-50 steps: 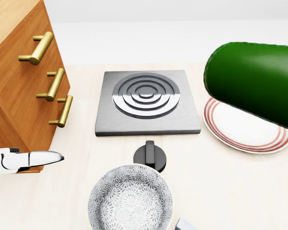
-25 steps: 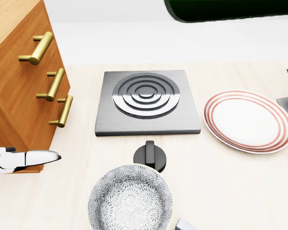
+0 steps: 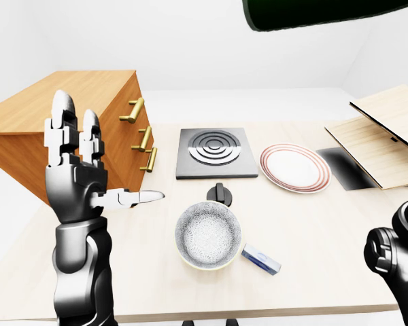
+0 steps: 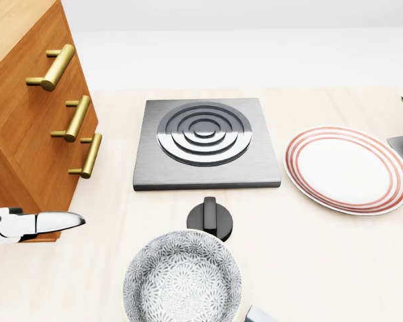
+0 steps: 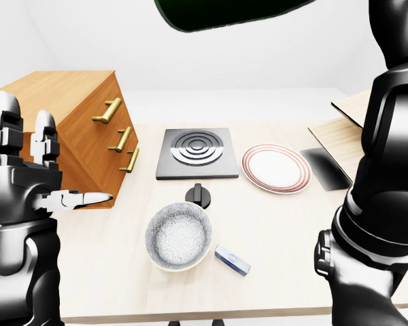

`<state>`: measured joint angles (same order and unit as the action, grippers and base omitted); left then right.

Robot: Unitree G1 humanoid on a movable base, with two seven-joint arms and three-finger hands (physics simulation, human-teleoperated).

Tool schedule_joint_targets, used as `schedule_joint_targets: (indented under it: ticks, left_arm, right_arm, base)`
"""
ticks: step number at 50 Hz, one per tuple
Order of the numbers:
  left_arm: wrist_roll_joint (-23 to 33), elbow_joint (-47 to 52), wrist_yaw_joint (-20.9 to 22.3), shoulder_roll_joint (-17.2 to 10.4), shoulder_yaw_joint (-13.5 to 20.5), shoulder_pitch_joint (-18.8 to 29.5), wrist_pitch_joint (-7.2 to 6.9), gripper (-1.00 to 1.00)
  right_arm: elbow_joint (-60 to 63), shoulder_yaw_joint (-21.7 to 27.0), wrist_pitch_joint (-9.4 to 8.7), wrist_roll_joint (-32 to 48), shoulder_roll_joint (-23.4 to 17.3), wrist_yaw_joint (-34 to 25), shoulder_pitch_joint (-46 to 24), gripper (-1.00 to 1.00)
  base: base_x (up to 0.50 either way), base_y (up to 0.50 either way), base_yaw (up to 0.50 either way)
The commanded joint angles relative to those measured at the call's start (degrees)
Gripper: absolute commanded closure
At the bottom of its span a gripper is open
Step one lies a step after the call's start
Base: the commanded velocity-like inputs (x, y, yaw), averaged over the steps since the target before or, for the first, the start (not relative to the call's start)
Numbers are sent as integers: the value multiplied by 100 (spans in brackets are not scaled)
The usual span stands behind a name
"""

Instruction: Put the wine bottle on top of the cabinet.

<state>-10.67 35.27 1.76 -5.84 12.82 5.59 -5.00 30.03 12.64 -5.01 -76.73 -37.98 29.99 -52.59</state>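
The wine bottle (image 5: 224,12) hangs high above the worktop (image 3: 313,224), only its dark green body cutting into the top edge of both eye views; it has left the head view altogether. It is carried up there, well clear of the crockery, presumably so it can travel toward the cabinet (image 3: 68,129) without knocking anything. The right arm rises along the right edge of the right-eye view, but the right robot hand itself is out of frame, so whether it clenches the bottle cannot be told from here.

The left robot hand (image 3: 81,170) stands raised near the worktop's left edge, fingers spread and released, holding nothing, just beside the cabinet's drawer face. The cabinet sits at the worktop's left end, its flat wooden top bare and ready to take the bottle.

Along the middle lie a stove plate (image 4: 207,142), a black knob (image 4: 209,218) and a patterned bowl (image 4: 183,276) toward the near edge, with a red-rimmed plate (image 4: 346,168) to the right.
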Motion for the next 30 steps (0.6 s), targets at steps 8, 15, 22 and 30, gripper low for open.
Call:
schedule_joint_targets:
  ticks: [8,15,22,30]
  left_arm:
    - [-55,33,7,-32,76,19,0,-100]
    - [-70,78,-9,-49,83,44,0,-100]
    - [165,1225,-116,-108,144,-254,0,-100]
    - [268,2196,46,-36,401,-316,0,-100]
  right_arm:
    - [-68,42,1,-567,270,1,-261,100]
    - [19,62,1,-515,323,1,-137,100]
    - [75,100,1,-376,333,1,-65,100]
    - [223,76,1,185,485,1,89,100]
  base:
    - [0,0,0]
    - [0,0,0]
    - [0,0,0]
    - [0,0,0]
